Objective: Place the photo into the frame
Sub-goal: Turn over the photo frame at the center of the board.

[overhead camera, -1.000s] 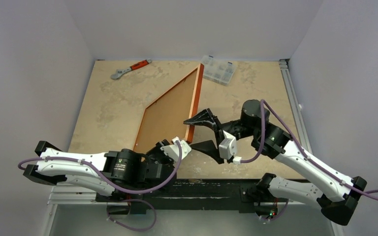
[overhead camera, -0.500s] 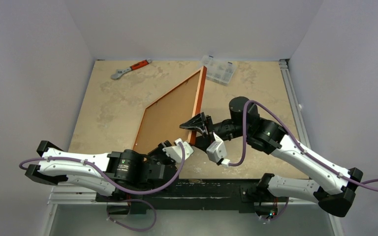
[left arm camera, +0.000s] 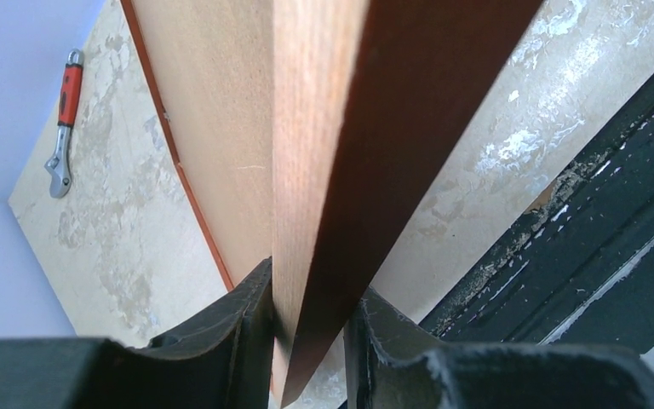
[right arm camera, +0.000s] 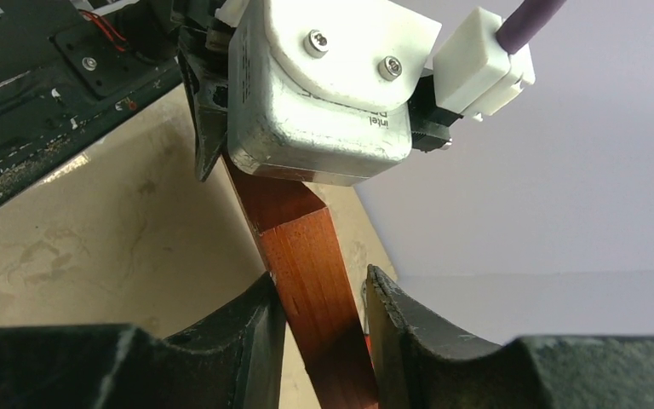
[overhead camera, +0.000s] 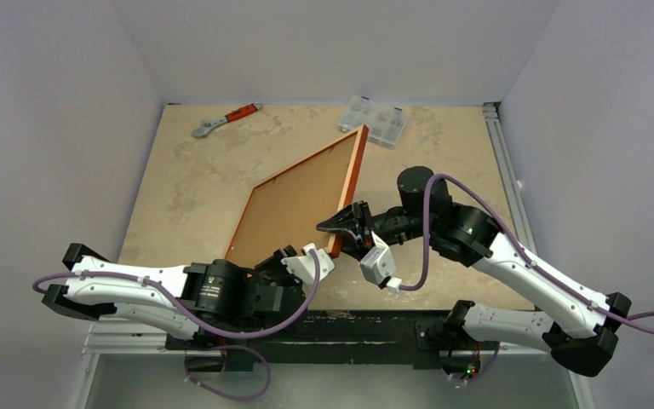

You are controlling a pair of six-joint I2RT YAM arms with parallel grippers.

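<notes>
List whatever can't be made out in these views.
- Photo: seen in no view; the tilted frame shows the top camera only its brown panel.
- Right hand: fingers straddle the frame's edge in the right wrist view; a full clamp is unclear.
- Clear box: contents too small, top view.

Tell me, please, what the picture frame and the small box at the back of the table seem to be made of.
The frame looks like wood: grain runs along its rail, stained red-orange on one face, paler on another. The box is probably clear plastic: its compartments show through, though it is small in view.
</notes>
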